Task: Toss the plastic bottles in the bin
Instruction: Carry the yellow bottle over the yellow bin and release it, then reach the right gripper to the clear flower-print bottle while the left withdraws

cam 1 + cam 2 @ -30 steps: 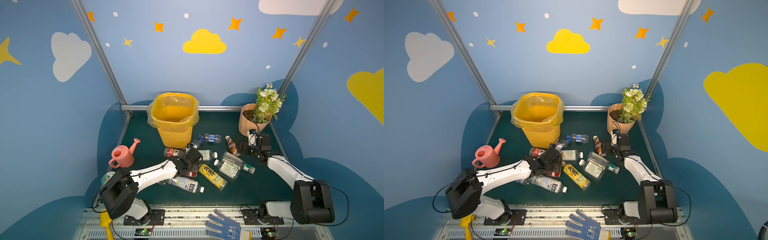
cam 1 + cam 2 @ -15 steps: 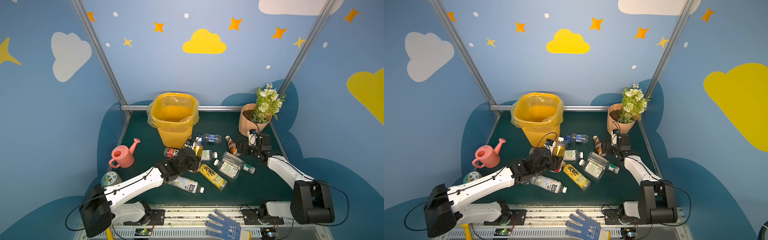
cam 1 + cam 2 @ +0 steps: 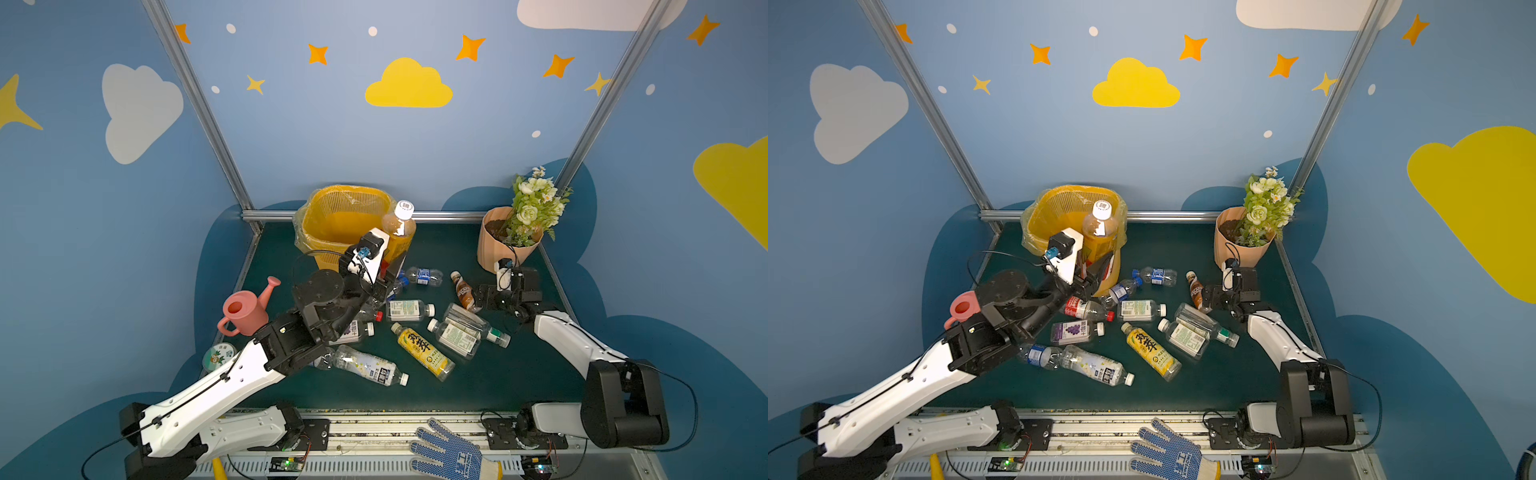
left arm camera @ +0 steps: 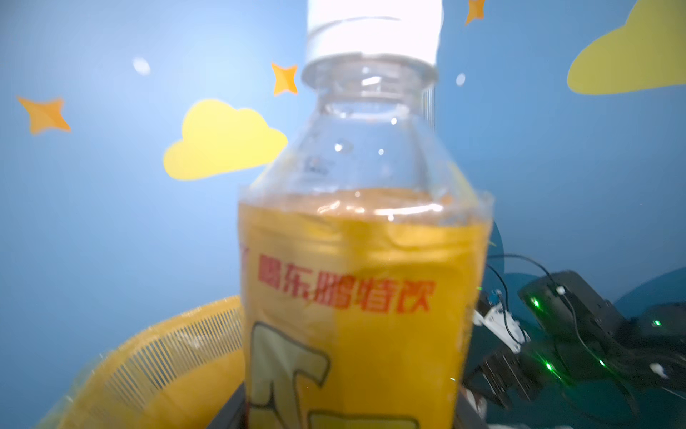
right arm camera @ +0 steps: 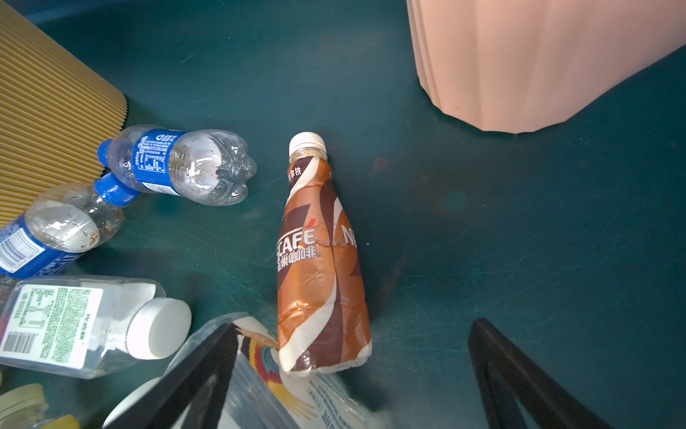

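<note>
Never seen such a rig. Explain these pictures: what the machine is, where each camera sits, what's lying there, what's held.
Two robot arms stand at a green table. Two pictures look down from one overhead camera pair; the others come from a camera on each wrist. The left tool grips a yellow-labelled bottle upright by the yellow bin. The right tool is open, near a brown coffee bottle lying flat. More bottles lie around, plus a pink watering can and a flower pot.
</note>
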Controlling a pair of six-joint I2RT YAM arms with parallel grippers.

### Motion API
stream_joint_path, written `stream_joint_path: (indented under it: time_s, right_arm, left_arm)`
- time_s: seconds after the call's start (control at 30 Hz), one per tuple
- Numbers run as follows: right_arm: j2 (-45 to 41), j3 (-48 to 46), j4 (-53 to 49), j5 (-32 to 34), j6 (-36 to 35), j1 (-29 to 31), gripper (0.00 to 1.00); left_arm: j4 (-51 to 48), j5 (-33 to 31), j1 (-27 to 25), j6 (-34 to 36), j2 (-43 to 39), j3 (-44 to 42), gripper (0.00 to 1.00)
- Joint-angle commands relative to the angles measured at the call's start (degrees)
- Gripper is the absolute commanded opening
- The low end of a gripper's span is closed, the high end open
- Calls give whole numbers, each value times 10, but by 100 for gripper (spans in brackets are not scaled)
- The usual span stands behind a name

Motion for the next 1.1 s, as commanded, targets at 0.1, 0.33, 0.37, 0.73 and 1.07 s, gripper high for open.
stream_joint_path:
  time_s: [0.1,0.33,0.37,0.73,1.07]
  right_arm:
    - [-8,6,-10,5,7,8,95]
    - [-34,3,-21,11,4,9,95]
    - [-39,2,-23,12,4,9,95]
    - [-69,-7,-28,11,-1,9,95]
    - [-72,-6,-20,2,6,10,95]
  left_arm:
    - [138,-31,5,153,39,57,58]
    - [160,6,123,-4,84,68,58]
    - [143,28,160,-54,97,73,58]
    - [-97,94,267,-230,185,204,100]
    - [-9,66,230,-150,49,118,100]
